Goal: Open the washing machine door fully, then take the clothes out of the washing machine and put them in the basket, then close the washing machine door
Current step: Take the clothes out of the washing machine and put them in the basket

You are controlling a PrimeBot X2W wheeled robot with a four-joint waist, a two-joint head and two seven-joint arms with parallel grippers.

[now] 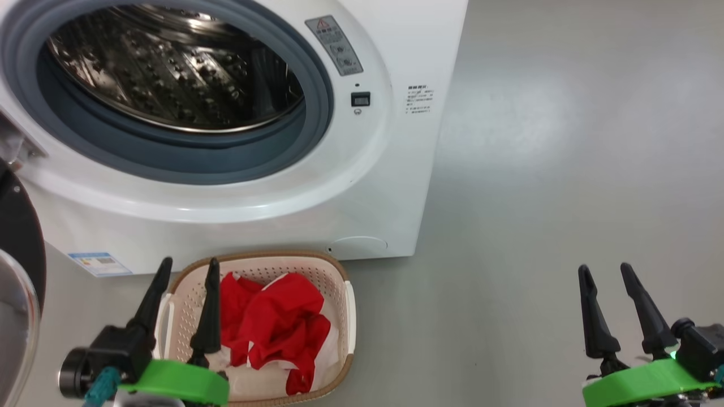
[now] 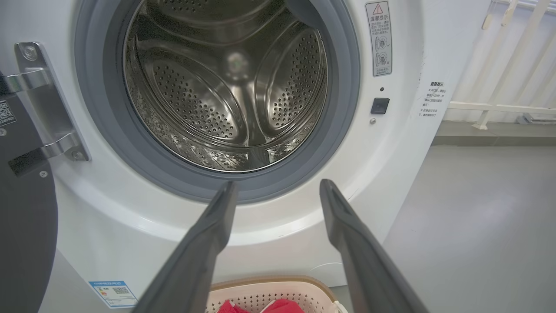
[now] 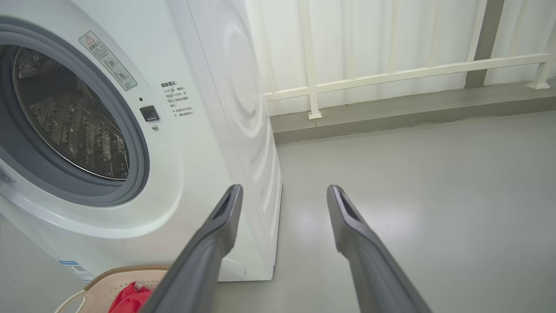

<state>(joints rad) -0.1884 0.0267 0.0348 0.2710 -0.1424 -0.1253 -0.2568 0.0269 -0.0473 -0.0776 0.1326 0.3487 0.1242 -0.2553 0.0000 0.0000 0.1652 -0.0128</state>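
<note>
The left gripper [image 1: 189, 261] and right gripper [image 1: 604, 267] are hovering, fingers spread, holding nothing. The clothes [image 1: 271, 322] are lying in the basket [image 1: 339, 271] before the washing machine [image 1: 367, 186]; its door [image 1: 22, 226] is seemingly standing open.

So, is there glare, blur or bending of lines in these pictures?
Head view: soft glare on the grey floor, all sharp. Left wrist view: light spots on the perforated steel drum; the dark fingers of the left hand look soft. Right wrist view: the big white washing machine leans, its edges bowed.
</note>
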